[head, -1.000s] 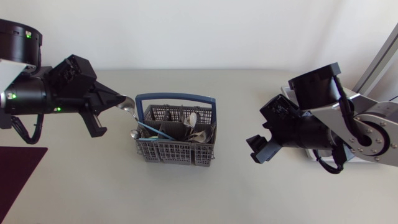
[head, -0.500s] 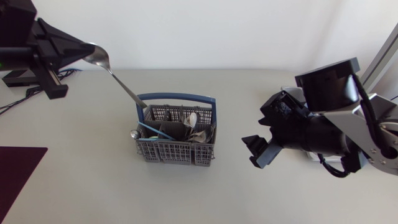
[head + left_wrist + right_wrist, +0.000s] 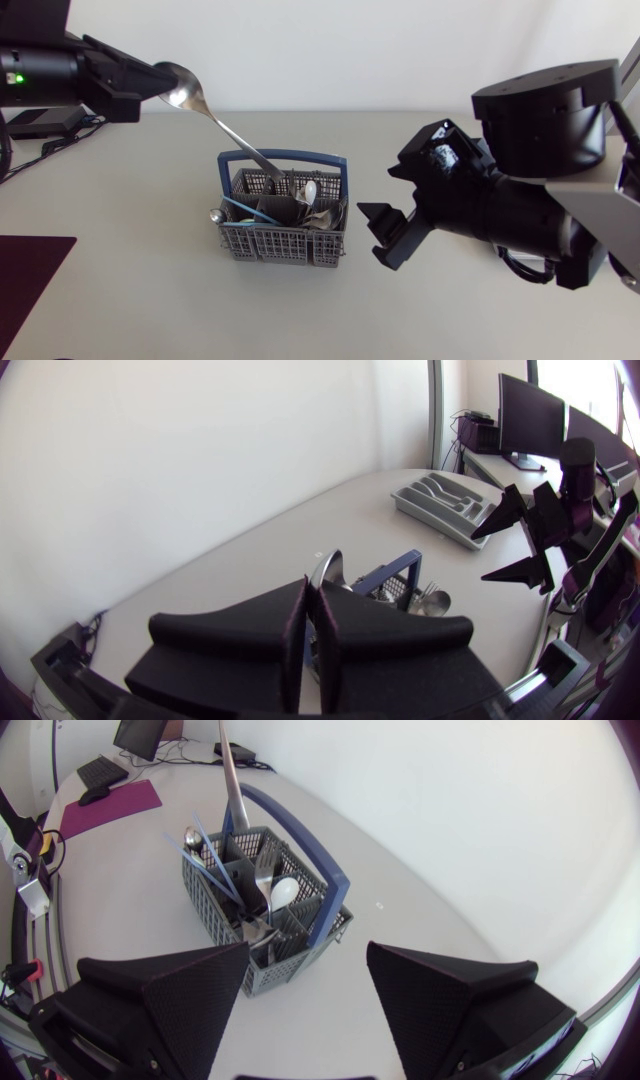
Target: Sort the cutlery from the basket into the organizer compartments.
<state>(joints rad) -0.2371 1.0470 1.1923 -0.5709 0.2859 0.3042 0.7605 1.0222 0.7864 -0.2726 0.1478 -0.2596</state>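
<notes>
A grey mesh basket (image 3: pixel 281 244) with a blue handle stands mid-table, several pieces of cutlery upright in it. My left gripper (image 3: pixel 152 79), high at the back left, is shut on the bowl end of a silver spoon (image 3: pixel 222 127). The spoon's handle slants down to just above the basket. From the left wrist, the spoon bowl (image 3: pixel 326 571) shows past the closed fingers (image 3: pixel 296 630), and the grey organizer (image 3: pixel 449 507) lies farther along the table. My right gripper (image 3: pixel 386 237) hangs open to the right of the basket (image 3: pixel 298 956), which sits ahead of its fingers (image 3: pixel 168 988).
A dark purple mat (image 3: pixel 28 272) lies at the table's front left corner; the right wrist view shows the mat (image 3: pixel 104 808) beyond the basket. My right arm hides the organizer in the head view. My right gripper (image 3: pixel 531 541) shows beside the organizer.
My left gripper has lifted the spoon up out of the basket, swinging left and then back toward it. My right arm has risen and shifted left toward the basket.
</notes>
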